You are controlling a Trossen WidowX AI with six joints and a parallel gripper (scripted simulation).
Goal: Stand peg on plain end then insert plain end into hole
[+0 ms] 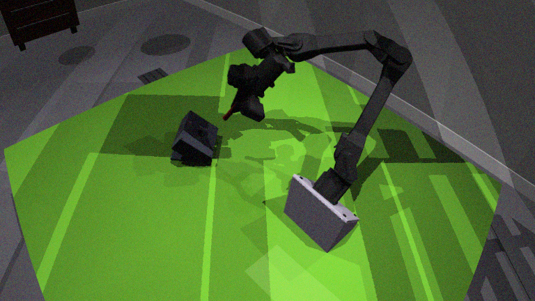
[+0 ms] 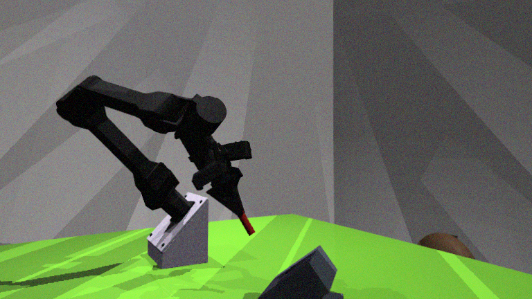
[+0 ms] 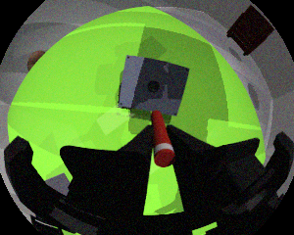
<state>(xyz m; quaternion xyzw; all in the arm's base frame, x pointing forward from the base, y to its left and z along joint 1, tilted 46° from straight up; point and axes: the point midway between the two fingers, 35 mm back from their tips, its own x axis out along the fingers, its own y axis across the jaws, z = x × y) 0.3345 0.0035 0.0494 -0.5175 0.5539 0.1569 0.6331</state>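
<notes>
My gripper (image 1: 236, 107) (image 2: 238, 210) (image 3: 159, 129) is shut on the red peg (image 1: 228, 114) (image 2: 246, 223) (image 3: 161, 135). The peg is held tilted in the air, its plain end sticking out past the fingertips toward the panel. Its white band (image 3: 165, 151) shows between the fingers in the wrist view. The sloped dark grey panel (image 1: 196, 137) (image 2: 303, 274) (image 3: 154, 85) stands on the green table, below and to the left of the peg tip in the top view. Its hole (image 1: 203, 128) (image 3: 153, 86) faces up toward the gripper. The peg tip is apart from the panel.
The arm's grey wedge base (image 1: 317, 212) (image 2: 182, 237) stands on the green table (image 1: 118, 222) (image 2: 373, 256). A dark cabinet (image 1: 37, 1) stands on the floor at the far left. A brown rounded object (image 2: 445, 243) shows beyond the table's right edge.
</notes>
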